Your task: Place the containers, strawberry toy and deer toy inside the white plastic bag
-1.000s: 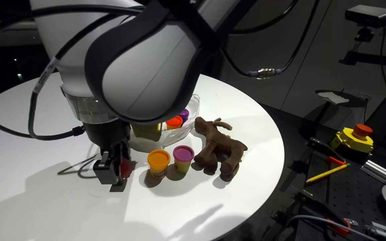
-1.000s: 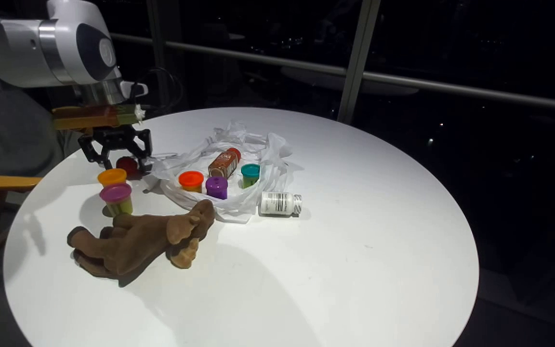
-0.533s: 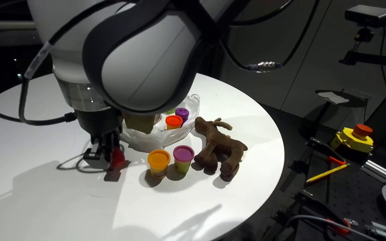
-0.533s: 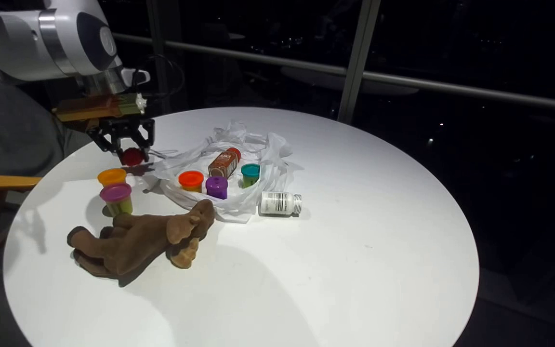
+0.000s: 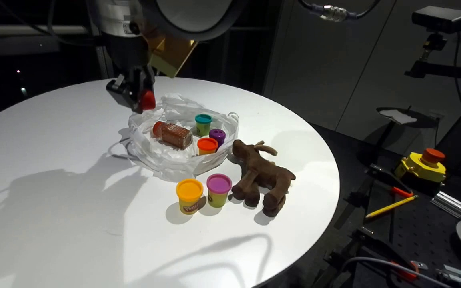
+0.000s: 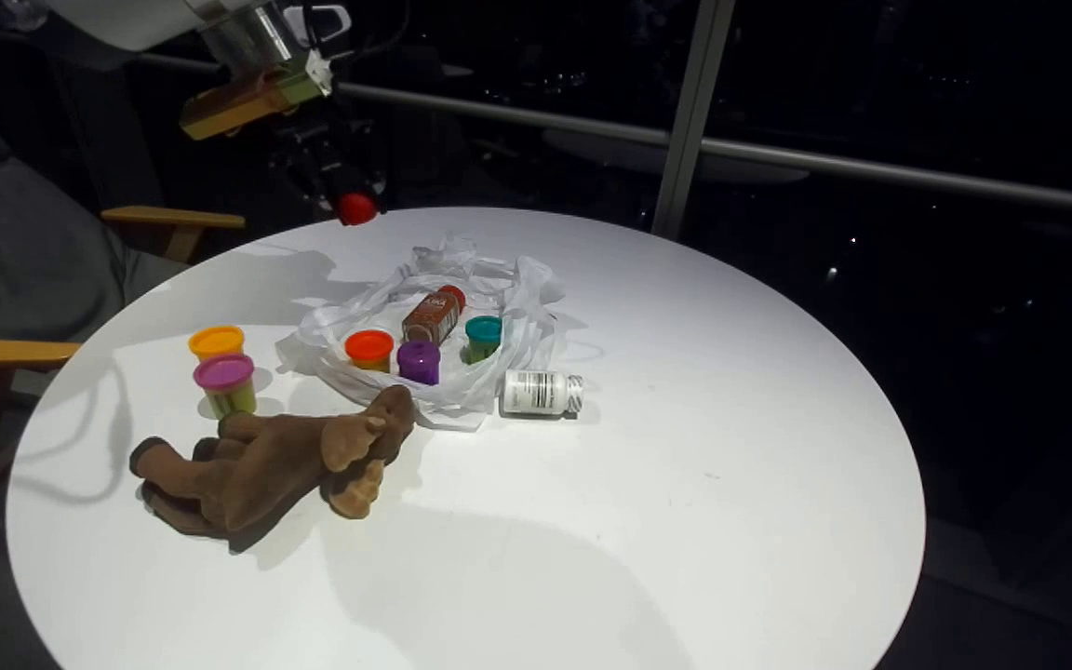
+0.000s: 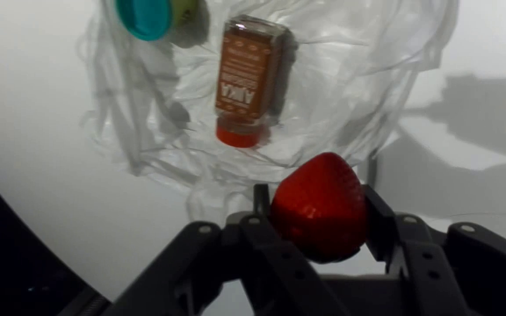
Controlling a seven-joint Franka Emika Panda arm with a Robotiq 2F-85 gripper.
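The strawberry toy [image 7: 321, 208] is pinched in the gripper [image 7: 315, 202] above the table [image 6: 685, 521], the fingers [image 7: 380, 224] parted just to its width and touching both its sides. Lower, ahead of the gripper in the wrist view, spreads the white plastic bag [image 5: 170, 164], a red-capped bottle [image 7: 248, 72] in it nearest the grip, a teal-lidded tub [image 5: 203, 126] farther off, and a purple container [image 5: 217, 136] and an orange-lidded tub [image 5: 207, 146] out of that view. Well apart from the gripper, outside the bag, are a yellow-lidded tub [image 5: 189, 196], a pink-lidded tub [image 5: 218, 190], the deer toy [image 5: 264, 176] and a white bottle [image 6: 541, 393].
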